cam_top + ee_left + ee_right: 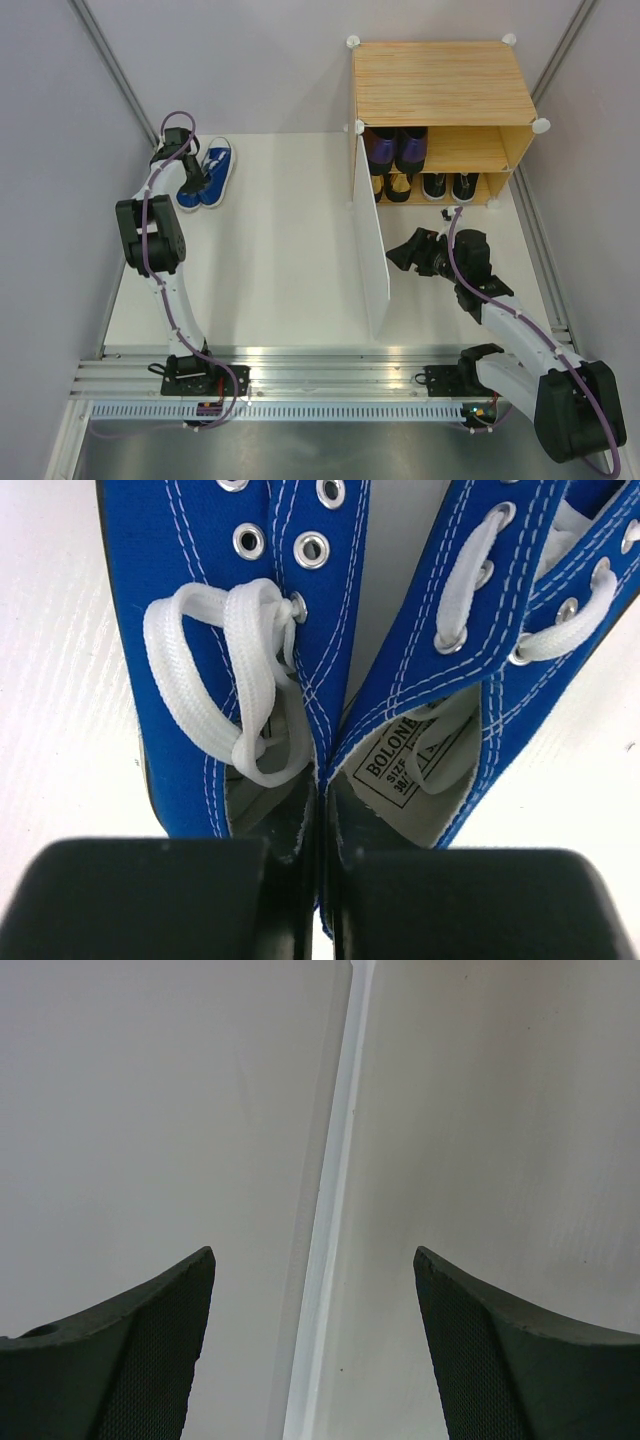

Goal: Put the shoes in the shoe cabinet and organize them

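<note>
The blue sneakers are found at the far left of the table, well apart from the shoe cabinet, where the dark purple dress shoes are seen on the upper shelf and the black shoes on the lower one. The left gripper is closed narrowly on the pair: the two inner collars at the heel end are pressed together between its fingers, so both shoes are held at once. The canvas is judged to be soft and light, while the rubber soles are stiffer; the toes may therefore hang down when the pair is lifted, and a thin fabric wall could slip out of the pinch. A hold deep on the collars, near the heel, is considered the safest. The loose white laces could be caught on the shelf edge. The right gripper is held wide apart and empty, just beside the edge of the white door panel.
</note>
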Controlling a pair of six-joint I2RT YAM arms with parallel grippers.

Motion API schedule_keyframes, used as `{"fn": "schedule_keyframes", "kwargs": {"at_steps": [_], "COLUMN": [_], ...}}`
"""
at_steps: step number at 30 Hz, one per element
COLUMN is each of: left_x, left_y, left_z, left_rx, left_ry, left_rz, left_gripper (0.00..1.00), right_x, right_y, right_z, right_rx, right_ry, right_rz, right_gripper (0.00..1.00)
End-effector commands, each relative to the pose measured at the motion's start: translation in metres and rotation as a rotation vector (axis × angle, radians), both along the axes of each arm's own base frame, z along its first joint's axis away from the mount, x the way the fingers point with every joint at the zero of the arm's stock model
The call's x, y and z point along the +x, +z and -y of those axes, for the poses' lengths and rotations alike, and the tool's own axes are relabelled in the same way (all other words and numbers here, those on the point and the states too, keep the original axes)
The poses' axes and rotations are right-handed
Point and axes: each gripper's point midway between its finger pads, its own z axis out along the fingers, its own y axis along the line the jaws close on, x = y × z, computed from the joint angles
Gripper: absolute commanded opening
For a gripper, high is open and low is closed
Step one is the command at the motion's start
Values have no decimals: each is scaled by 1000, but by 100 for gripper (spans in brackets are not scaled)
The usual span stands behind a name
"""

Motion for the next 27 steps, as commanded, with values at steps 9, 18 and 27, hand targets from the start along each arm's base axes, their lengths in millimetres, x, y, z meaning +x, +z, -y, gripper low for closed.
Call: {"fn": "schedule_keyframes", "kwargs": {"at_steps": [9, 18, 27], "left_x": [-29, -65, -124], "left_y": [49, 151, 199], "left_z": [64, 115, 147], "left_rx": [-74, -269, -410], "left_ry": [-132, -211, -301], "left_rz": [-9, 195, 354], "left_gripper": [2, 2, 2], "right_x": [0, 0, -17], "right_y": [14, 14, -10], "right_z": [-2, 9, 7], "right_rx": [9, -51, -14], "right_ry": [12, -27, -20], "right_rz": [58, 56, -24], "right_gripper": [84, 84, 84]}}
